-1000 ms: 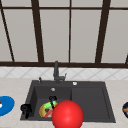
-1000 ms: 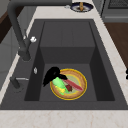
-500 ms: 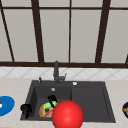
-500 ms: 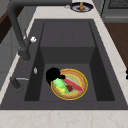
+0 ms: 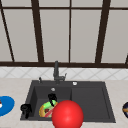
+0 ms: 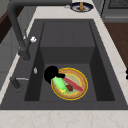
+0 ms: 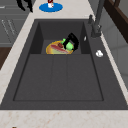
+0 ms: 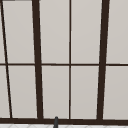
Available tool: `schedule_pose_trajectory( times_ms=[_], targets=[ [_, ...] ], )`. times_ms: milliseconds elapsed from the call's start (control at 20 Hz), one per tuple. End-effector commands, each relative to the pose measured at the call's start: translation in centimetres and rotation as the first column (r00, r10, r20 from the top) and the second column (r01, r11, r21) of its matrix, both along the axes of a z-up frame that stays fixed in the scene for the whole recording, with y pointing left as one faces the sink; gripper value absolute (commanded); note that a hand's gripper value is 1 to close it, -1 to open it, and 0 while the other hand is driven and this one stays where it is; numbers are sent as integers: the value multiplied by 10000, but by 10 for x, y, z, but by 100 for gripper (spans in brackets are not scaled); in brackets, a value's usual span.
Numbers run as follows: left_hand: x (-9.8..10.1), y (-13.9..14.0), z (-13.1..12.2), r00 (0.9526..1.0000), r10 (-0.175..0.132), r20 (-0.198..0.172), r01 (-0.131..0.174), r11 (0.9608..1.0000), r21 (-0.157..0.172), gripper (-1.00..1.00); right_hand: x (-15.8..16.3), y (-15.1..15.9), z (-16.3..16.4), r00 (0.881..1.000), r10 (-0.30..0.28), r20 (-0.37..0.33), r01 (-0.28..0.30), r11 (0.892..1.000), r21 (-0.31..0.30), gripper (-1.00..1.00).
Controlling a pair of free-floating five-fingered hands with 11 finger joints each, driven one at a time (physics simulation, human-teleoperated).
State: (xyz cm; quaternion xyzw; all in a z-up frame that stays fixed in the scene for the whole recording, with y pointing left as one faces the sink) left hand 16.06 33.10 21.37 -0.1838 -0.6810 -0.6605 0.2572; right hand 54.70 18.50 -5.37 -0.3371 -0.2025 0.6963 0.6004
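Fingers (image 5: 27, 113) of the left hand (image 5: 25, 109) are seen hanging loosely curled, holding nothing, at the front left corner of the sink (image 5: 90, 100). Further right, the right hand (image 5: 52, 98) is curled round a green item (image 5: 50, 103) on the yellow plate (image 6: 82, 86) in the basin, beside a red ball (image 5: 67, 114).

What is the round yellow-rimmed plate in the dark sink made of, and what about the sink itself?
The round yellow-rimmed plate looks like glazed ceramic or hard plastic: smooth, with a bright even rim; the look leaves it open. The dark sink seems a matte stone-like composite, maybe coated metal: flat charcoal grey with no shine. The right hand reaches onto the plate, curled round a green piece.
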Motion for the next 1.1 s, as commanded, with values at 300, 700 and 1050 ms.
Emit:
schedule_pose_trajectory(
  times_ms=[300, 700, 1050],
  targets=[
    [0, 0, 0, 10000, 0, 0, 0, 10000, 0, 0, 48, -16, 16, 9946, -88, -1029, 166, 9970, 752, 100],
    [0, 0, 0, 10000, 0, 0, 0, 10000, 0, 0, 65, -27, -9, 9921, -53, -1250, 169, 9957, 914, -100],
    [0, 0, 0, 10000, 0, 0, 0, 10000, 0, 0, 39, -21, 3, 9988, -136, -461, 166, 9977, 658, -100]
  ],
)
